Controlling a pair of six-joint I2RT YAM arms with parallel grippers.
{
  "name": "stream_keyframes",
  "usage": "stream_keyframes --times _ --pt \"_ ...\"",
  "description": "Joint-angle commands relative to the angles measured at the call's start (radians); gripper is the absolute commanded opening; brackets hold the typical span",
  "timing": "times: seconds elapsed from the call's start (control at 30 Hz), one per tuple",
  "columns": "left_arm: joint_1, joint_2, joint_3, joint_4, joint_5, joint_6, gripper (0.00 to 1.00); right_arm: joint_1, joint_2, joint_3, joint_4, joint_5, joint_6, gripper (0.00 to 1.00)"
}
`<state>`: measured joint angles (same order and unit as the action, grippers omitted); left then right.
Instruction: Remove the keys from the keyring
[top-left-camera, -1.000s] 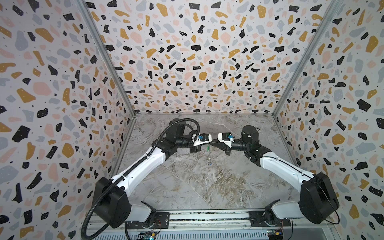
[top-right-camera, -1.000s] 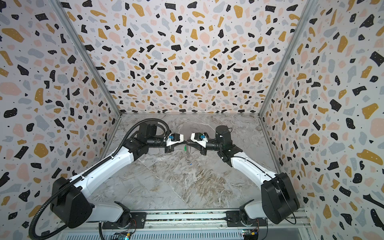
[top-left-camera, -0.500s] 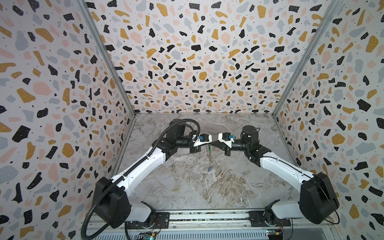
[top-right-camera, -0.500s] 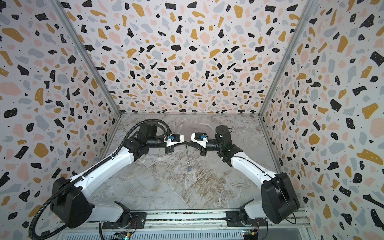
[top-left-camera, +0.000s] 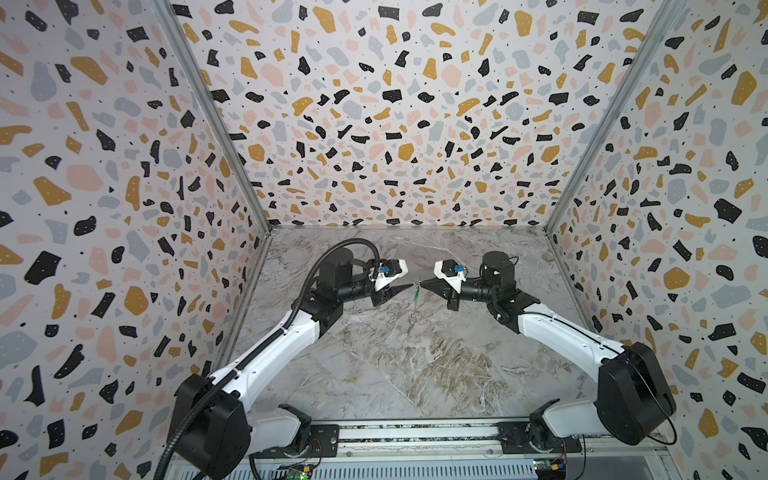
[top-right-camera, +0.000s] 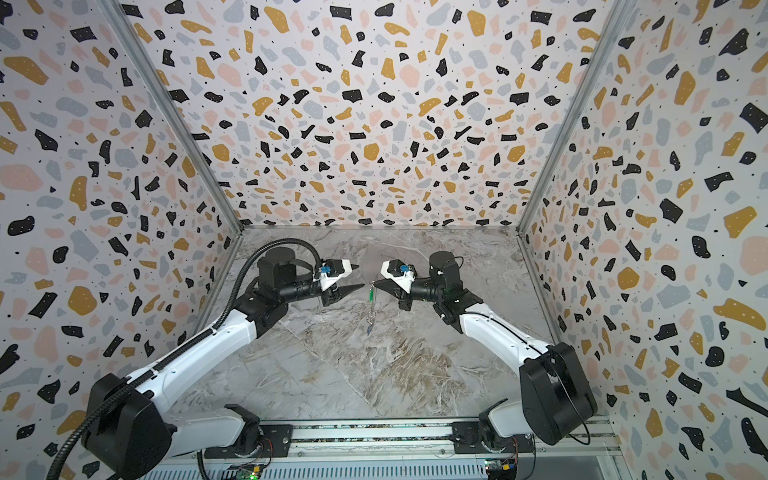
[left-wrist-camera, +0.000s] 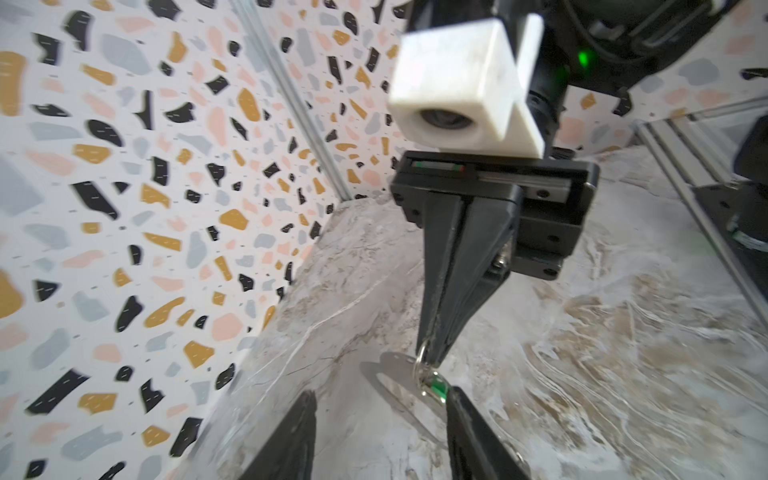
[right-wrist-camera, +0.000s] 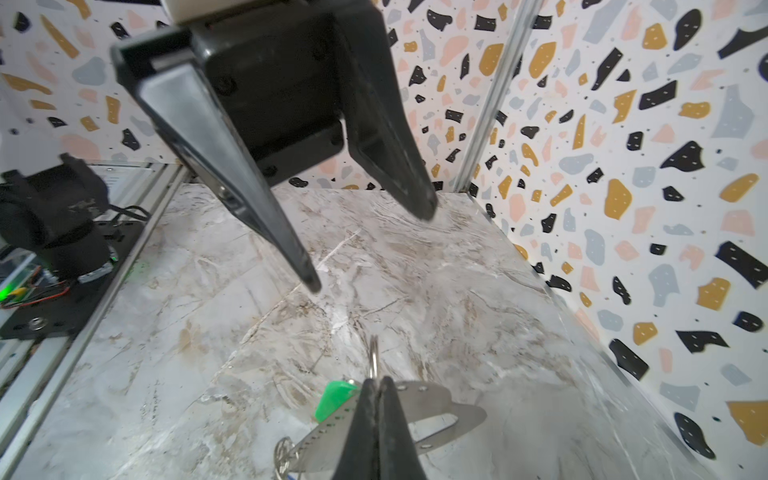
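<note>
Nothing's off yet, looks like: right gripper (right-wrist-camera: 376, 386) is clamped on the keyring (right-wrist-camera: 432, 399), dangling it mid-air with the green key (right-wrist-camera: 334, 399) and blue key (top-right-camera: 368, 331) apparently attached, left gripper (right-wrist-camera: 372, 249) fingers spread apart right beside it.

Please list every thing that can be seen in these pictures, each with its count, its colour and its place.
keyring: one, pale metallic plate with thin wire rings, hanging in the air over the table's middle
green key: one, bright green, on the keyring near its held end
blue key: one, blue, at the keyring's lower end
table: one, grey-brown marble pattern, below everything
walls: three, white with pink, ochre, grey and black spots, around the table
rail: one, silver, front edge
arms: two, white and black, from the rail
left gripper: one, black, fingers apart, facing the keyring
right gripper: one, black, shut on a wire ring
</note>
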<state>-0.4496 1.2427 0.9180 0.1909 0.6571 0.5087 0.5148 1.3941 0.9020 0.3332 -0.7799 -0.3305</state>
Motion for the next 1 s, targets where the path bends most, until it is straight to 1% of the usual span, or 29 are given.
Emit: stream_keyframes --times 0.0,0.03,0.17,0.23,0.3,0.37,0.5,0.67,0.73,0.83,0.97 --pt "0.025 -0.038 -0.059 0.203 -0.102 -0.133 0.52 0.035 -0.015 0.026 0.038 0.145 0.074 0.00" --pt "0.029 -0.040 -0.077 0.213 -0.110 -0.150 0.52 0.046 -0.014 0.032 0.042 0.189 0.099 0.00" --pt "0.030 -0.039 -0.139 0.256 -0.102 -0.213 0.52 0.085 -0.007 0.058 0.054 0.286 0.160 0.00" --pt "0.030 -0.041 -0.177 0.301 -0.095 -0.246 0.51 0.101 -0.006 0.064 0.075 0.322 0.188 0.00" --pt "0.030 -0.052 -0.221 0.355 -0.120 -0.280 0.51 0.117 -0.005 0.064 0.102 0.361 0.211 0.00" --pt "0.029 -0.059 -0.244 0.370 -0.131 -0.281 0.51 0.133 -0.004 0.068 0.110 0.383 0.212 0.00" --pt "0.030 -0.062 -0.266 0.381 -0.119 -0.295 0.50 0.149 -0.003 0.078 0.110 0.416 0.213 0.00" --pt "0.024 -0.056 -0.294 0.425 -0.123 -0.312 0.49 0.164 0.004 0.081 0.130 0.411 0.224 0.00" --pt "0.018 -0.049 -0.300 0.440 -0.135 -0.314 0.48 0.167 0.008 0.086 0.131 0.408 0.225 0.00" --pt "-0.002 -0.025 -0.292 0.443 -0.172 -0.316 0.43 0.178 0.009 0.092 0.132 0.418 0.221 0.00" --pt "-0.031 -0.006 -0.292 0.481 -0.188 -0.319 0.42 0.198 0.010 0.100 0.130 0.451 0.220 0.00"
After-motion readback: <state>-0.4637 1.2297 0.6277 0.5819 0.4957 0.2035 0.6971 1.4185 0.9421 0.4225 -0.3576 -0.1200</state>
